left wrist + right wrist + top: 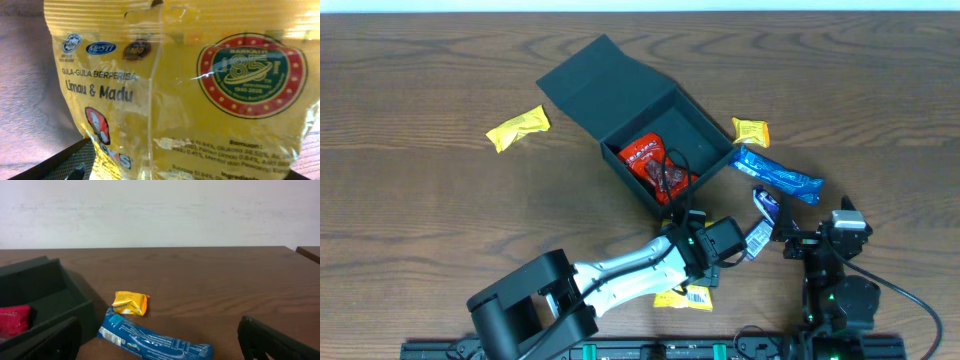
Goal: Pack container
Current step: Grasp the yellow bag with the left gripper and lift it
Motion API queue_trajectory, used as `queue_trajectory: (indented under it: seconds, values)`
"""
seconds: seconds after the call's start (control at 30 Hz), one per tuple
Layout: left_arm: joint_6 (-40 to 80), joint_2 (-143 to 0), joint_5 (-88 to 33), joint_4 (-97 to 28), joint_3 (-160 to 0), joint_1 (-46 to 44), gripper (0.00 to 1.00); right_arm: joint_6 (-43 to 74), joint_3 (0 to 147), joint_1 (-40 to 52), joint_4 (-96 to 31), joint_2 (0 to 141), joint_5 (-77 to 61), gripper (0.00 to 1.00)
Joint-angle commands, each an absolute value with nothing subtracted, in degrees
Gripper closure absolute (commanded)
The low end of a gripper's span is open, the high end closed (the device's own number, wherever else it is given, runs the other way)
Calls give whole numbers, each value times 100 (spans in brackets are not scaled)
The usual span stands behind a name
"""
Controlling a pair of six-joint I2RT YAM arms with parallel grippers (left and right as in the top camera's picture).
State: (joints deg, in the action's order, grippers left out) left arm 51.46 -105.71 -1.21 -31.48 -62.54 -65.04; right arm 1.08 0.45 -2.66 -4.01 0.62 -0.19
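One wide wooden table [440, 220] carries everything, and the container [620, 112] stands near its middle, on the side away from the arms. Its flap lid is thrown back to the far left, so the mouth is free for loading from above. A red packet [655, 165] already lies inside, so I judge that packing has begun but is not finished. The left arm [620, 270] reaches from the near edge toward the container's near corner, and the left gripper [705, 243] is just in front of that corner. A yellow lemon-and-honey candy packet [175, 100] fills the left wrist view. It is very near the lens, but the jaws are mostly hidden behind it and I cannot tell if they grip it. The right gripper [817, 232] waits near the container's right side with its fingers [275, 340] spread wide and nothing between them, and it faces the loose snacks. These are a long blue packet [150, 341] just beside the container, a small yellow packet [130, 303] behind it, and another yellow packet [517, 128] well apart on the left. They are scattered around the container, so each arm seems to have some packets on its own side.
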Motion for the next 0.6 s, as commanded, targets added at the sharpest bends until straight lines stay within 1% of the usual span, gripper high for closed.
queue_trajectory:
  seconds: [0.0,0.07,0.1,0.33,0.4,0.43,0.57]
  values:
    - [5188,-10735,-91,-3151,-6189,-6490,23,189,32,-222,-427,30,-23,1]
    - [5188,-10735,-91,-3153,-6189,-6486,32,189,32,-222,-427,30,-23,1]
    - [5188,-10735,-91,-3153,-6189,-6486,34,189,32,-222,-427,30,-23,1]
    - [5186,-10733,-34,-3321,-6326,-6479,39,189,32,-222,-427,30,-23,1]
    - [5188,-10702,10,-3371,-6342,-6477,44,189,32,-222,-427,30,-23,1]
    - [5188,-10676,40,-3420,-6361,-6475,49,189,32,-222,-427,30,-23,1]
    - [5188,-10560,64,-3479,-6372,-6412,49,189,32,-222,-427,30,-23,1]
